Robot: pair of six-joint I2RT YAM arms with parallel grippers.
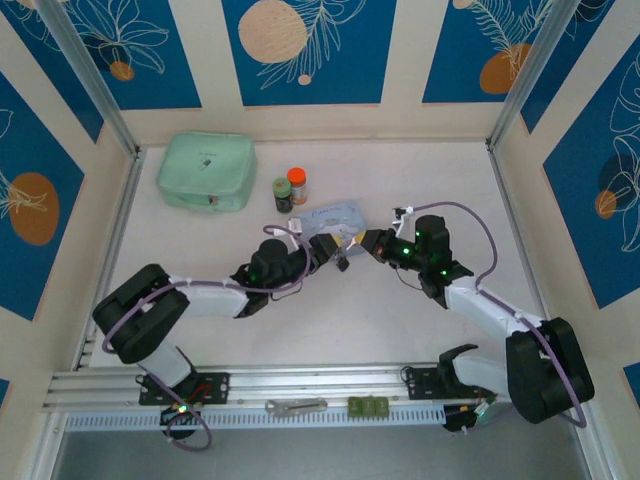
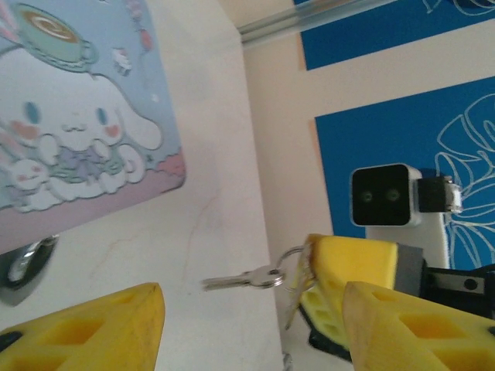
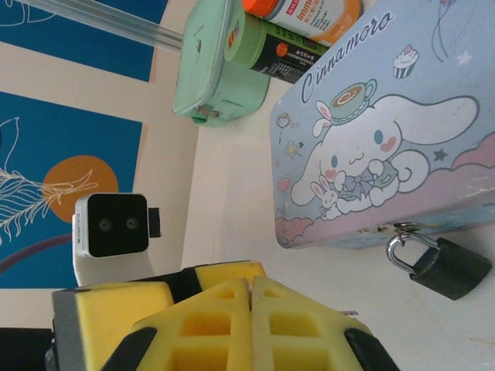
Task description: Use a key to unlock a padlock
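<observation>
Arms meet beside blue tin (image 1: 335, 213) overhead, left gripper (image 1: 330, 252) and right gripper (image 1: 370, 243) nearly tip to tip.
Left wrist: left jaws spread, empty; key (image 2: 240, 280) just ahead between them, ring pinched in right gripper's pressed-together fingers (image 2: 356, 263); padlock (image 2: 23, 267) off beyond one finger.
Right wrist: padlock whole, shackle hooked on tin's clasp.
Advice: keep pinch firm, level blade, let left steady padlock body.

Cartoon tin (image 3: 363, 154) lies just beyond the jaws. Past it, green-lidded jar (image 1: 283, 194) beside orange-capped bottle (image 1: 297, 185); mint case (image 1: 207, 171) farther left. Wrench (image 1: 296, 406) well behind the jaws.
</observation>
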